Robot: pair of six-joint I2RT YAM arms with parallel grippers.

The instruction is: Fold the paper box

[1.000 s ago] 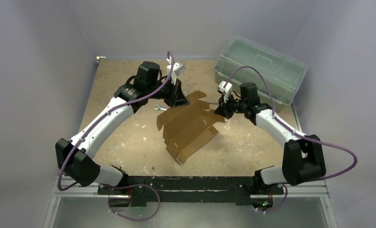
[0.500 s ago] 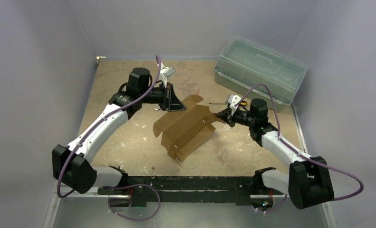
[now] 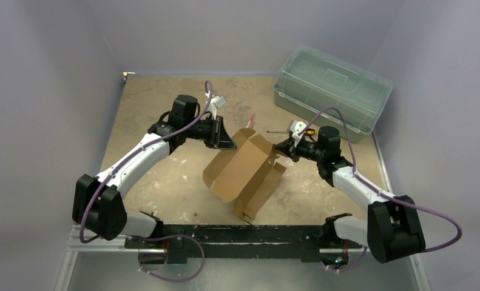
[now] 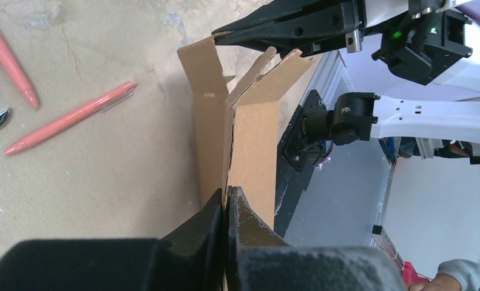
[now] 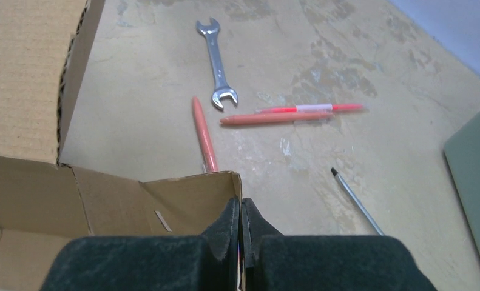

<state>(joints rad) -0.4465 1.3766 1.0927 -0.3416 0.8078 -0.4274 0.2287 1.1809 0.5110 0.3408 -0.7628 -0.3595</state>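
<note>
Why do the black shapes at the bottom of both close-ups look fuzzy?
Left wrist view: the jaws sit too near the lens, so they blur, while the paper box is sharp. Right wrist view: same blur, yet the wrench is crisp. Top view: evenly lit, all in focus.

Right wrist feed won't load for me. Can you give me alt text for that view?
The right gripper is shut on the edge of a flap of the brown paper box, which fills the left of the view. Beyond it, on the tan table, lie a wrench, coral pens and a thin screwdriver shaft.
</note>
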